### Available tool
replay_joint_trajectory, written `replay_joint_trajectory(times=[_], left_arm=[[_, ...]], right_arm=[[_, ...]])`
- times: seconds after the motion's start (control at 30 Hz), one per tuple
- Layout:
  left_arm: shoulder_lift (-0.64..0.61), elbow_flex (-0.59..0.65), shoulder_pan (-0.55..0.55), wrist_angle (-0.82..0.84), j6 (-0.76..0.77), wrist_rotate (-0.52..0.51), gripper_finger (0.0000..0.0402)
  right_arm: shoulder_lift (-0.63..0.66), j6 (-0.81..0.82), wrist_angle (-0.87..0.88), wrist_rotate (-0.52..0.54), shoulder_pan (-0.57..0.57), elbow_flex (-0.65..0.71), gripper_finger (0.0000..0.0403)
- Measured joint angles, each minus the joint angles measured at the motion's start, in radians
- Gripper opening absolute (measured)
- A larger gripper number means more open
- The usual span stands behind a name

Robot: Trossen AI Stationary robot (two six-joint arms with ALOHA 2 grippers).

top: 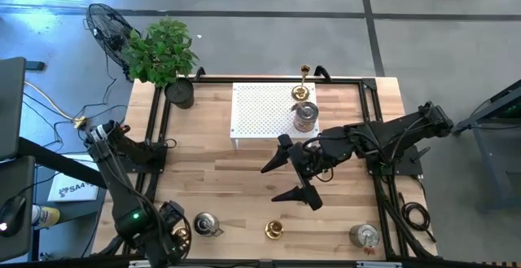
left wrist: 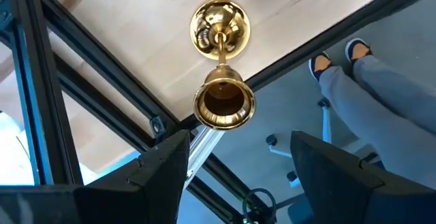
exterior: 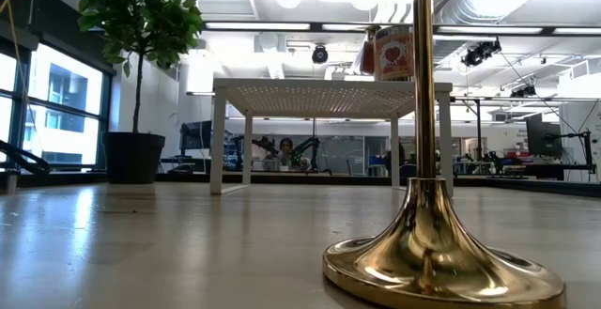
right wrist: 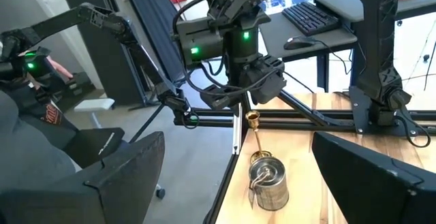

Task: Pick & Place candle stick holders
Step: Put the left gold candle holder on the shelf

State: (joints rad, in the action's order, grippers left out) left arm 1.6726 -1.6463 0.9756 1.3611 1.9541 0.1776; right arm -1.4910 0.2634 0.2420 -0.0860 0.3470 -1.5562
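Left gripper: held open above a gold candle stick at the table's near-left edge, nothing grasped
Right gripper: spread wide mid-table, empty
Silver holder: on white stand

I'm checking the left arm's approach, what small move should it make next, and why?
Probably ease the left gripper forward: its fingers stand open, and the gold candlestick sits just ahead, not yet between them. The right gripper waits mid-table.

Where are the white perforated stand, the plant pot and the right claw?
white perforated stand [top: 260, 109]: high view, bare top.
plant pot [top: 180, 94]: high view, rim.
right claw [top: 286, 177]: high view, between fingertips.
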Motion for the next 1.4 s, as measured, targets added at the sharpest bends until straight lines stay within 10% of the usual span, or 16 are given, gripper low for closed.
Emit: replay_joint_trajectory(times=[1.4], left_arm=[[0.054, 0.0, 0.0, 0.017, 0.043, 0.014, 0.025]], right_arm=[[0.0, 0.025, 0.001, 0.004, 0.0, 0.0, 0.0367]])
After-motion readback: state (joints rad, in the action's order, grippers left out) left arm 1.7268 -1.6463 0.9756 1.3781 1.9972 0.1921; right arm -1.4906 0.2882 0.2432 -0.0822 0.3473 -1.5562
